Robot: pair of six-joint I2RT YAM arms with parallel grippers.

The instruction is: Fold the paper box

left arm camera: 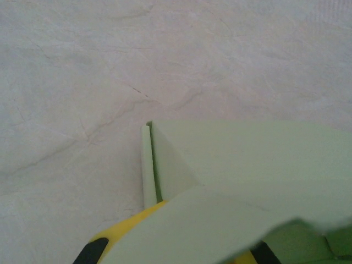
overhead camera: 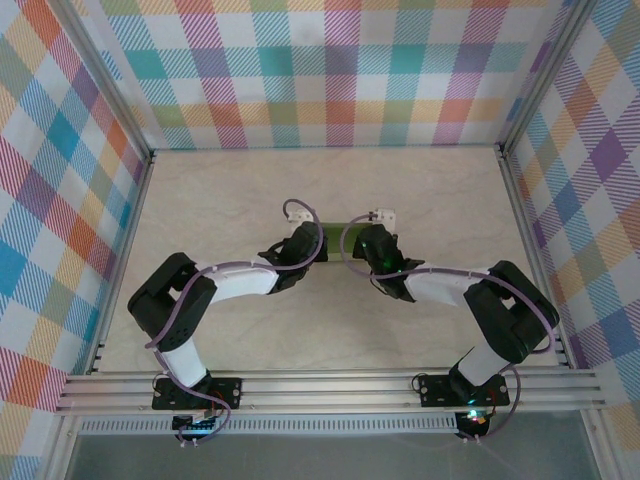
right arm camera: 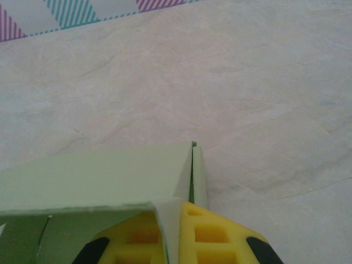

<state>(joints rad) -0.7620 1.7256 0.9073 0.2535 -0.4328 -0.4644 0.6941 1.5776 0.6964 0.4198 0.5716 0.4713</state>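
1. The paper box [overhead camera: 340,229] sits about midway between the left and right edges of the counter [overhead camera: 250,190], a little nearer the far edge than the near one. It is caught between the two arms.
2. The left gripper [overhead camera: 312,238] meets the box at its left end. In the left wrist view the jaws are closed, and pale green card lies over a yellow finger pad [left arm camera: 124,234], so it appears to pinch a flap.
3. The right gripper [overhead camera: 368,240] meets the right end. In the right wrist view a thin flap runs down into the closed jaws beside a yellow pad [right arm camera: 212,236], so it too seems clamped on card.
4. Both wrist views show a folded corner where one wall stands beside a narrow side strip, with a thin dark gap between them. The box looks partly formed, not shut.
5. Handling, as a judgement: the card is thin and light. It will bend easily, spring back at unset creases, and slide on the smooth counter if pushed from one side alone.
6. Hard pinching mid-panel may dent or crease it, so hold it near the flap edges or close to a fold line.
7. One arm should steady the box while the other presses a flap home.
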